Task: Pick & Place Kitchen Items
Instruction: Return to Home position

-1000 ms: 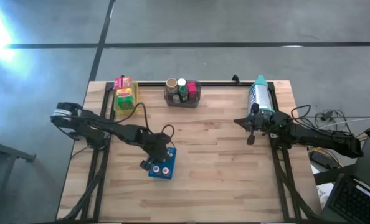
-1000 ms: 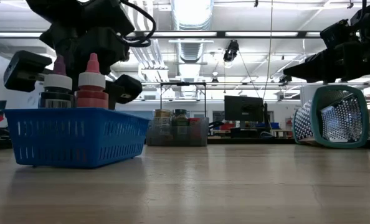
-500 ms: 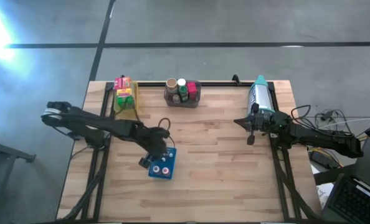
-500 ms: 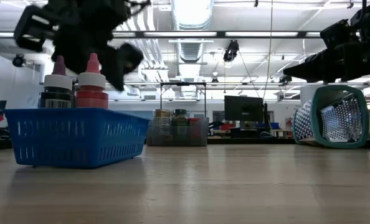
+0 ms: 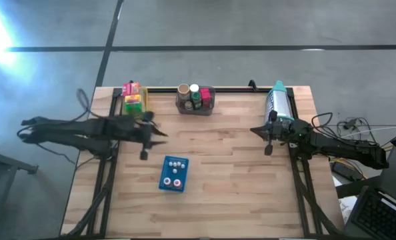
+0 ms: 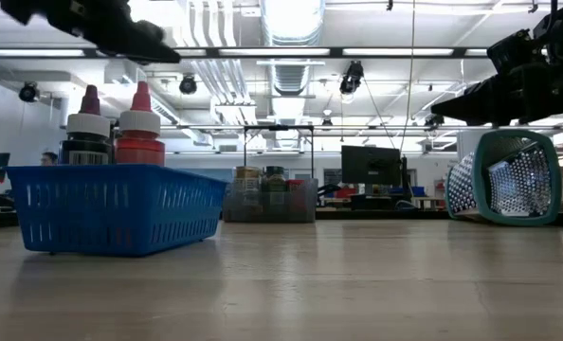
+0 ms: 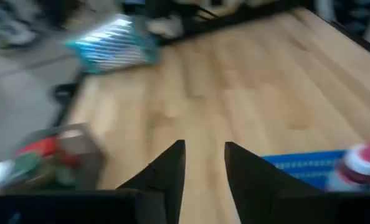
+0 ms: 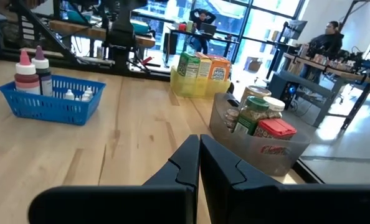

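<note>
We see the red plastic food-colouring bottle (image 6: 139, 133) upright in the blue plastic mesh basket (image 6: 111, 213) on the pale wooden table (image 5: 238, 187). The left gripper (image 7: 204, 163) hangs apart from the basket, fingers parted and empty. The right gripper (image 8: 199, 154) is pressed closed at the table's right edge.

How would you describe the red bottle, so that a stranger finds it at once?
On the wooden table, find the blue basket standing alone. Two things rise above its rim: the red bottle and a dark bottle. Only it has a red body and tip.
</note>
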Controlling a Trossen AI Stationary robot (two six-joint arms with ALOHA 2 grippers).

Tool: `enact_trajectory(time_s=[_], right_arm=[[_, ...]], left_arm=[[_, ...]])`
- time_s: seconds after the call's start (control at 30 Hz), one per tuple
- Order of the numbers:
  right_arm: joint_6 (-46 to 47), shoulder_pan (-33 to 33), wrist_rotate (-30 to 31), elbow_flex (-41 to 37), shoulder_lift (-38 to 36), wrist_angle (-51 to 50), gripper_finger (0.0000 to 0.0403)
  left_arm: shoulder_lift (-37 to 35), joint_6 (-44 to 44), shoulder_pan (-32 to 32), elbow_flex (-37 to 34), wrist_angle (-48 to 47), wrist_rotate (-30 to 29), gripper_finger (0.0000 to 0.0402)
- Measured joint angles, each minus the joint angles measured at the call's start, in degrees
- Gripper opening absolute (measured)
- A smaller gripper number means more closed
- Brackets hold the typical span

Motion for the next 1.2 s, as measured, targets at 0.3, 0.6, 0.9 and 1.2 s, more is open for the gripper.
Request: enact_trajectory(time_s=[0.3,0.6,0.9,1.2], right_arm=[[0.2,-0.02,0.0,0.0,0.0,0.0,0.0008],[-0.78,0.0,-0.01,-0.01,0.02,0.0,0.0008],[-0.92,-0.01,0.04,-0.02,0.04,0.0,0.0008],[-0.43,0.0,-0.04,-0.02,0.06,0.0,0.0008]], left_arm=[[-22.1,-1.18,4.2,-10.21,3.86,-2.97,0.0102],[-38.83,-5.42,4.24,-19.02,3.83,-10.81,0.0102],[-43.39,-8.53,4.29,-27.72,9.92,-16.18,0.0102],[-43.5,-9.59,4.42,-33.69,13.5,-18.72,0.0102]])
